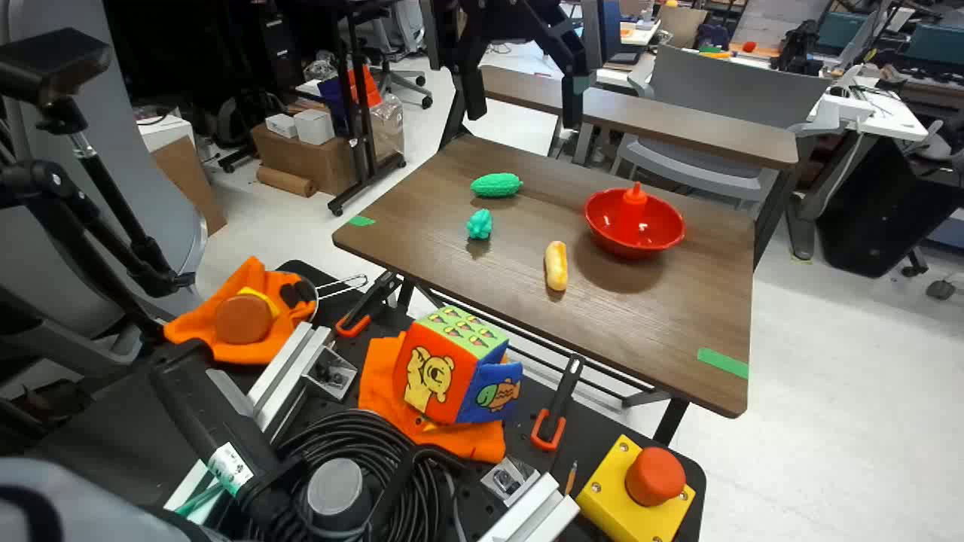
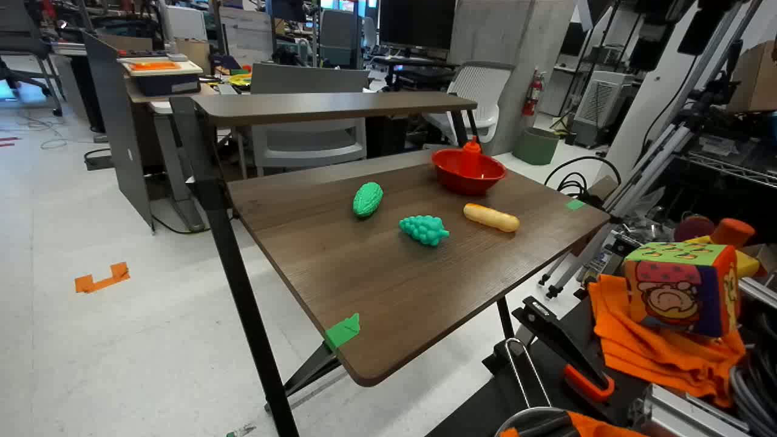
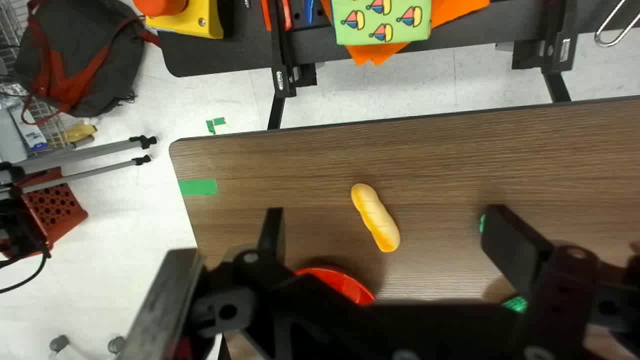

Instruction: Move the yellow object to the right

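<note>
The yellow object is a small oblong, orange along one side, lying on the brown table. It shows in both exterior views (image 1: 556, 266) (image 2: 491, 218) and in the wrist view (image 3: 376, 217). My gripper (image 1: 523, 105) is open and empty, high above the table in an exterior view. In the wrist view my gripper's (image 3: 384, 215) fingers are wide apart, with the yellow object seen far below between them. Nothing touches the yellow object.
A red bowl (image 1: 614, 239) with a red bottle (image 1: 634, 214) inside stands beside the yellow object. A green oval object (image 1: 496, 185) and a bumpy green object (image 1: 480, 224) lie on the table (image 1: 422, 218). A cloth cube (image 1: 452, 369) and yellow box (image 1: 614, 489) sit on the black cart.
</note>
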